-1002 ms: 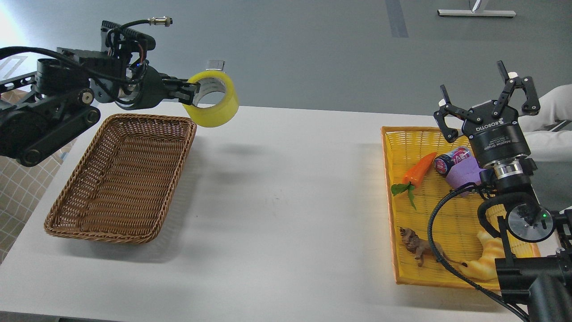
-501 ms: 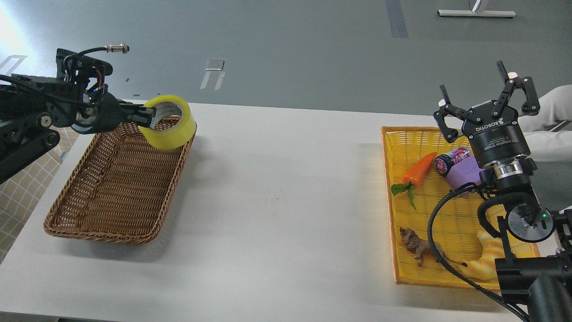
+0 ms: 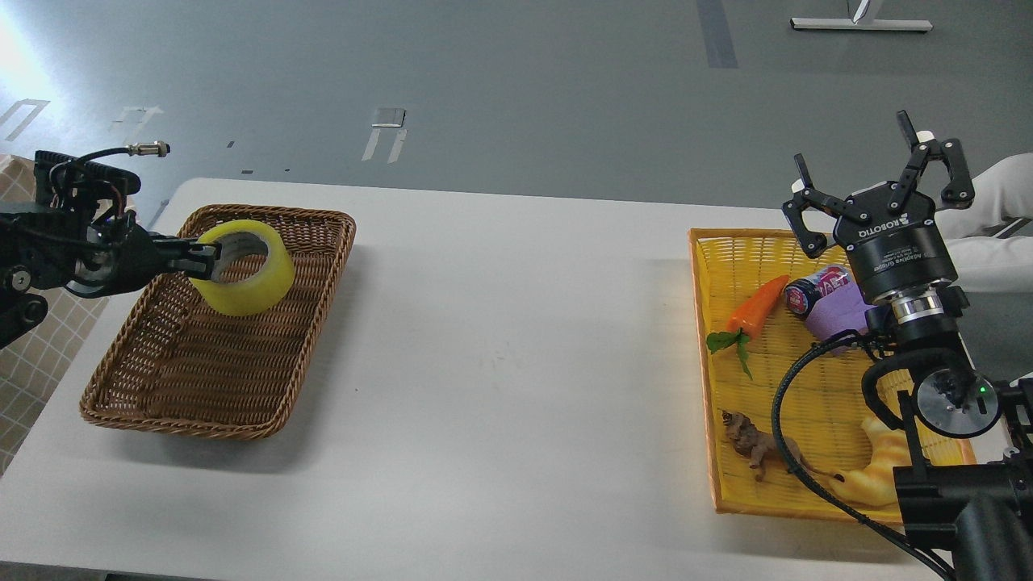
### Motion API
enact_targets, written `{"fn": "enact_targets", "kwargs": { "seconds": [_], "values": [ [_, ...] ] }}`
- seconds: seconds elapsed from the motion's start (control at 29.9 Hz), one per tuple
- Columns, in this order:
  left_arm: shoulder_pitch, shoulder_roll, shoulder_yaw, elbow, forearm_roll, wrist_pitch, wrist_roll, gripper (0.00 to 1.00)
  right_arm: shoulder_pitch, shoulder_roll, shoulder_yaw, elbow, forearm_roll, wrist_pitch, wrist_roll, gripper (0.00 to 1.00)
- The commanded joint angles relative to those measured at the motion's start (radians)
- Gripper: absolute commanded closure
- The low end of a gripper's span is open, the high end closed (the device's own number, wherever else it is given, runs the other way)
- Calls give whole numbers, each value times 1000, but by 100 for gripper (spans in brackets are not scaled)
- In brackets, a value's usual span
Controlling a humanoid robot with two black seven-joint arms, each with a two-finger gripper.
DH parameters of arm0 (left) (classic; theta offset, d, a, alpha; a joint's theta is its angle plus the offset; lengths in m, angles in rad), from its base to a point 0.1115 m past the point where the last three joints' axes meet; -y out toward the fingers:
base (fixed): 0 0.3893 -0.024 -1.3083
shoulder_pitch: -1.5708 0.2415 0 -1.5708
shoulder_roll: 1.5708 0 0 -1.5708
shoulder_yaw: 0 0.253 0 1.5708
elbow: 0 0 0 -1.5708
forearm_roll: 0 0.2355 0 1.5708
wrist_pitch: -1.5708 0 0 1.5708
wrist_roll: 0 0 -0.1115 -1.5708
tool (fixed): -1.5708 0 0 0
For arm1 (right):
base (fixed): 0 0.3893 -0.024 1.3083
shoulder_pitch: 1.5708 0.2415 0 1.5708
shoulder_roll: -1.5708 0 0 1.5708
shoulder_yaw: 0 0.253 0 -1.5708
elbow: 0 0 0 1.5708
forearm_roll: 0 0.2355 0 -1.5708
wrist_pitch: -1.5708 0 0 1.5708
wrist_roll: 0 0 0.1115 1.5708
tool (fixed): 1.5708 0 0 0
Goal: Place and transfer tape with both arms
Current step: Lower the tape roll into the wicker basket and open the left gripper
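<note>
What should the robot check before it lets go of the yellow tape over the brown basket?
1. Left hand shut on the tape: ok.
2. Tape over the brown basket, inside its rim: ok.
3. Basket floor under the tape bare: ok.
4. Tape low enough, near the floor: cannot tell.
5. Right hand open and away, above the yellow basket: ok.
</note>
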Motion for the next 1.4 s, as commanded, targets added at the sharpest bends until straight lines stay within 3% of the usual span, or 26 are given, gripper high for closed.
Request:
{"fn": "enact_targets", "kwargs": {
  "seconds": [0.0,0.6,1.37],
  "values": [
    [29,2,0,0,2,19,1,100,0,0,0,0,0,0,0,1],
    [121,4,1,17,15,78,-2,100,-3,0,0,-1,0,0,0,1],
    [131,1,1,32,17,93,3,100,-3,-2,0,-1,0,0,0,1]
  ]
}}
